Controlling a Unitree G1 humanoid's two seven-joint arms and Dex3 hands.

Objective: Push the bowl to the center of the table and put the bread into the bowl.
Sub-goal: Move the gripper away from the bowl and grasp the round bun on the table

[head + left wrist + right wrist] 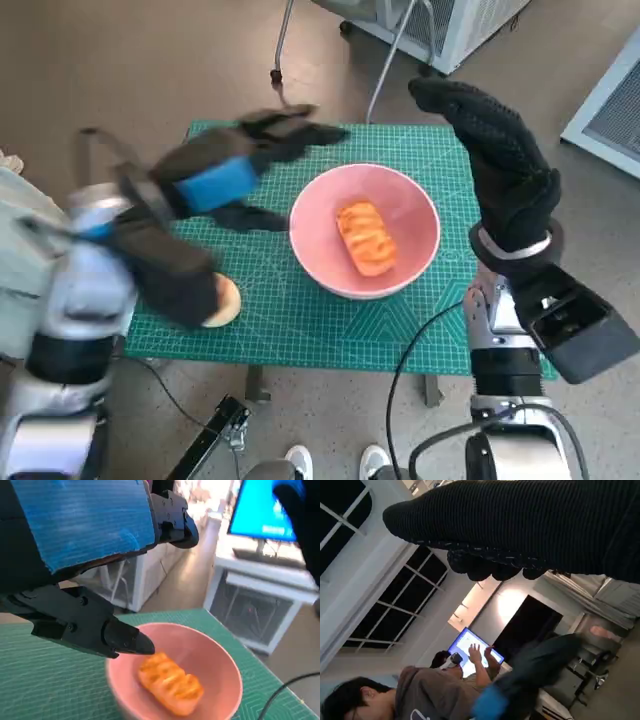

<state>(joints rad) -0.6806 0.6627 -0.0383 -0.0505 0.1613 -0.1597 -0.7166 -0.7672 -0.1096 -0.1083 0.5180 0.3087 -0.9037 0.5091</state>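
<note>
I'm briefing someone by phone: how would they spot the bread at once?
Find the green mat on the small table, then the pink bowl at its middle. The bread lies inside the bowl: an orange-brown ridged roll, unlike the pale round piece on the mat.

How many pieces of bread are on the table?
2: an orange bread lies inside the pink bowl; a pale round piece sits near the table's front edge, partly hidden by the left arm.
</note>
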